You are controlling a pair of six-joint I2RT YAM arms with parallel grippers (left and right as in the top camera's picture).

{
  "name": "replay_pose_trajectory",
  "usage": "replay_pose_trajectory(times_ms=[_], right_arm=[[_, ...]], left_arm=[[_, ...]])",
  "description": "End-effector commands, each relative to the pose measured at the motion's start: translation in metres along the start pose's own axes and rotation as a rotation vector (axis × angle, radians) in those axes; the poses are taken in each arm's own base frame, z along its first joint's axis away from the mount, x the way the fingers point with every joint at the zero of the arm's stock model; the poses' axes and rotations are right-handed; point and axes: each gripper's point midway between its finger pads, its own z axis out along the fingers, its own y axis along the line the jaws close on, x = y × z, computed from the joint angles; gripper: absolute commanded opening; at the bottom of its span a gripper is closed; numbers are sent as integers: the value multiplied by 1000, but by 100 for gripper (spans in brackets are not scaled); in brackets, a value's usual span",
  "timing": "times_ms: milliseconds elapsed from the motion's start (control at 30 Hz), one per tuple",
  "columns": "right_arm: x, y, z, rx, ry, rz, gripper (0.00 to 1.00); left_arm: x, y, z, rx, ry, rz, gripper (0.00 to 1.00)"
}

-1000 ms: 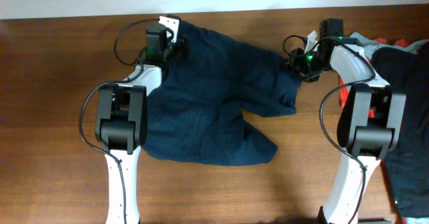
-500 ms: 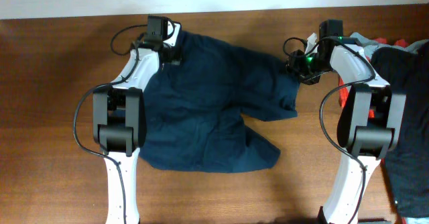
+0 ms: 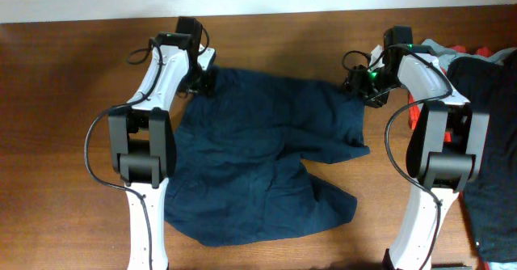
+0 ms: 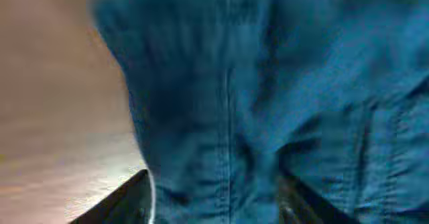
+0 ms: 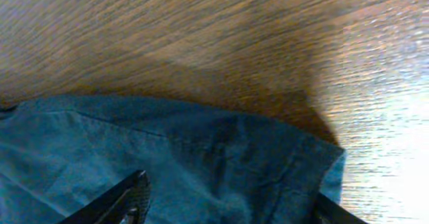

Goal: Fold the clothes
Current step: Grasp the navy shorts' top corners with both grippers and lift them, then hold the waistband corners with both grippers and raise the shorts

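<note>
The navy shorts (image 3: 258,157) lie spread over the middle of the tabletop (image 3: 65,141), waistband side toward the left and one leg reaching out toward the near right. Along the right edge sits a heap of other clothes: a black garment (image 3: 493,124) running from far to near, an orange-red piece (image 3: 415,112) showing beside the right arm, and a bit of grey cloth (image 3: 436,46) at the far right corner. The right arm stands between the shorts and that heap (it hides part of the orange-red piece). Both arms reach up from the near edge, and the left one covers the left flank of the shorts.

The left pincer (image 3: 199,80) is at the far left corner of the shorts. Its wrist view is blurred: cloth bunches between the fingers (image 4: 131,197), but I cannot tell whether it is pinched. The right pincer (image 3: 361,88) is at the far right corner of the shorts. Its fingers (image 5: 131,197) stand wide apart, and the hem lies flat between them on the wood.

Against the earlier frames, the shorts have slid away from the far edge. Bare wood now shows beyond their far side, and the lower leg reaches nearer to the near edge and further right. The left pincer has come down with the cloth, while the right one has barely shifted.
</note>
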Motion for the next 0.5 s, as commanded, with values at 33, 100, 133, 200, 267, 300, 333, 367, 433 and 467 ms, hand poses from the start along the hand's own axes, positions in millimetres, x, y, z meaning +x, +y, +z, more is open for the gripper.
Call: replay_pose_trajectory(times_ms=[33,100,133,200,267,300,333,367,433,467], right_arm=[[0,-2,3,24,2,-1,66],[0,-2,3,24,2,-1,66],[0,-2,3,24,3,-1,66],[2,-3,3,26,8,1,66],[3,-3,3,27,11,-4,66],[3,-3,3,27,12,-4,66],[3,-3,3,27,12,-4,66],[3,-3,3,27,12,-4,66],[4,-3,3,28,16,-2,66],[4,-4,3,29,19,-2,66]], left_arm=[[-58,5,-65,-27,-221,9,67],[-75,5,-78,-29,-291,-19,70],[-79,6,-79,-30,-307,-22,70],[-79,6,-76,-30,-307,-22,70],[-77,6,-68,-28,-291,-23,70],[-77,7,-64,-27,-284,-28,70],[-75,7,-58,-26,-273,-31,70],[-73,7,-51,-24,-260,-33,70],[-69,6,-36,-19,-228,-34,70],[-66,6,-28,-17,-212,-35,70]])
